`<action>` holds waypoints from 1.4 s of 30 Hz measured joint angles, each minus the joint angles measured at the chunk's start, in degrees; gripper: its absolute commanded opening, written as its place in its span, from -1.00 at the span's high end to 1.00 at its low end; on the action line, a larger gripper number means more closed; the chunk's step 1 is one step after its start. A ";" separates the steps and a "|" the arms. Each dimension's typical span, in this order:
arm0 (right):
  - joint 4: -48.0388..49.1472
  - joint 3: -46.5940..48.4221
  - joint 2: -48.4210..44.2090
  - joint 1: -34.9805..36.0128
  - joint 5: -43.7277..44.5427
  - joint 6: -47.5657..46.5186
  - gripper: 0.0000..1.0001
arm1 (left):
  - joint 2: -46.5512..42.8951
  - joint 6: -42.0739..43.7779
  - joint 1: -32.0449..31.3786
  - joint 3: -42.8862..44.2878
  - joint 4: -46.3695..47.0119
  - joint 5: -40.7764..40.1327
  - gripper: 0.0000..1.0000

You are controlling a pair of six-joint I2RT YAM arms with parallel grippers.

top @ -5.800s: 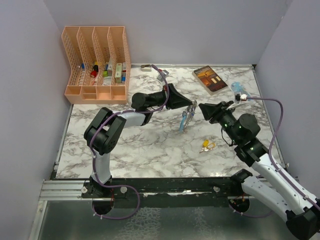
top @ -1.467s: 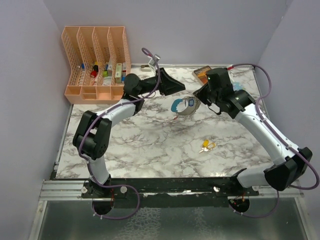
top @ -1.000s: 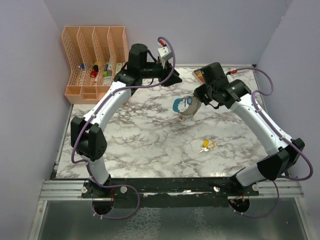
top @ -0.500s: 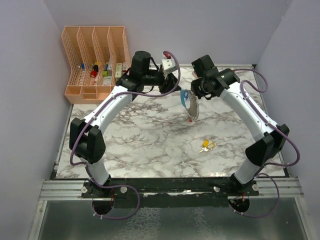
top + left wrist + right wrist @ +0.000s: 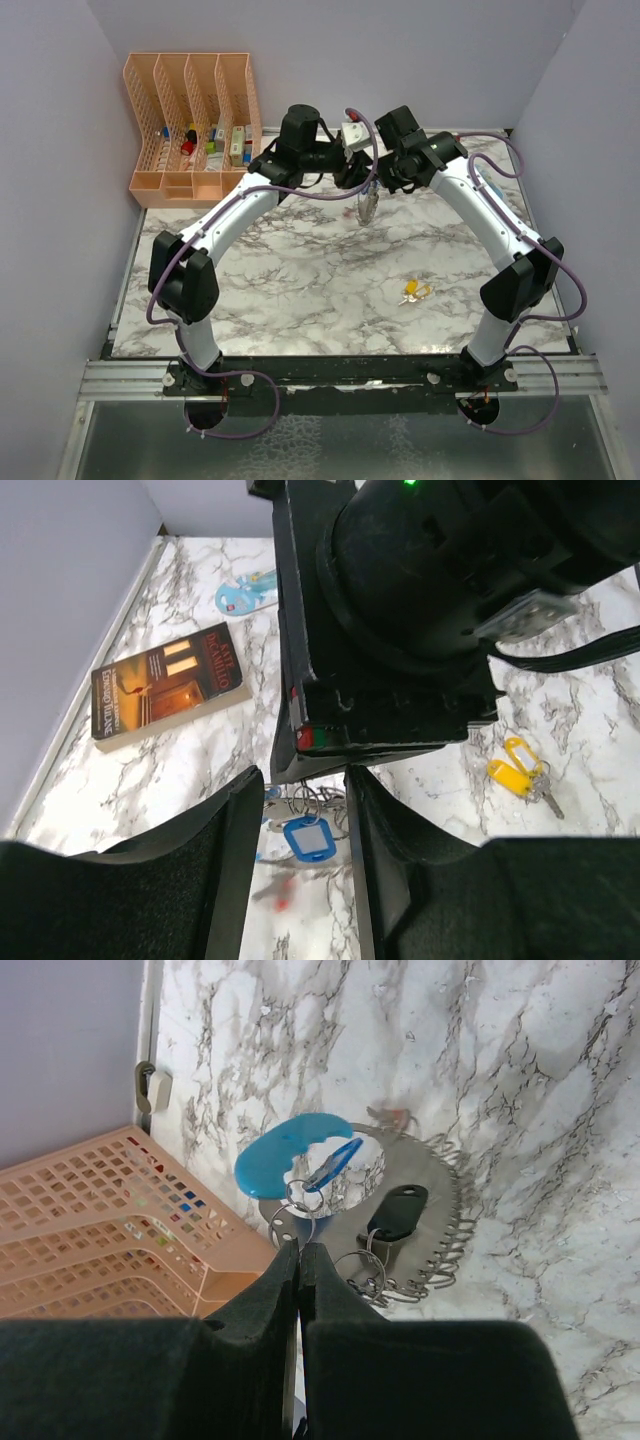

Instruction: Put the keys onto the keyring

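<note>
The right claw (image 5: 300, 1252) is clenched on the thin metal ring of the keyring (image 5: 432, 1192), a bunch with a light-blue curved piece, a black tag and fanned grey metal pieces. The bunch is held hanging above the far middle of the white marbled table (image 5: 290, 290). The left claw (image 5: 302, 785) is held parted just beside it, nothing seen gripped. Yellow-tagged keys (image 5: 413, 291) are noted lying well apart. A peach plastic file rack (image 5: 190, 120) is noted far left.
</note>
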 measured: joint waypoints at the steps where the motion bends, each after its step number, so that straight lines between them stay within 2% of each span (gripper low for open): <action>1: -0.02 0.00 0.00 0.00 0.02 -0.02 0.98 | 0.22 0.02 -0.09 -0.04 -0.04 -0.52 0.18; 9: 0.00 -0.02 -0.90 0.00 0.02 -0.09 0.98 | 0.39 1.73 -0.17 -1.77 -1.40 -3.19 0.25; 26: 2.80 -2.75 -2.99 0.00 -0.26 -1.01 0.98 | 0.35 2.25 0.22 -2.54 -0.92 -3.23 0.26; 28: 3.15 -3.26 -2.99 0.00 -0.44 -1.11 0.98 | 0.35 2.19 0.22 -2.54 -0.70 -3.21 0.34; 32: 3.82 -3.48 -2.99 0.00 -0.68 -1.16 0.98 | 0.37 1.84 0.22 -2.54 -0.20 -3.15 0.71; 36: 4.26 -3.48 -2.99 0.00 -0.79 -1.60 0.98 | 0.37 1.95 0.22 -2.54 0.07 -3.15 1.00; 42: 5.11 -4.24 -3.15 -0.26 -0.79 -1.95 0.98 | 0.37 2.23 0.24 -2.54 0.07 -2.95 1.00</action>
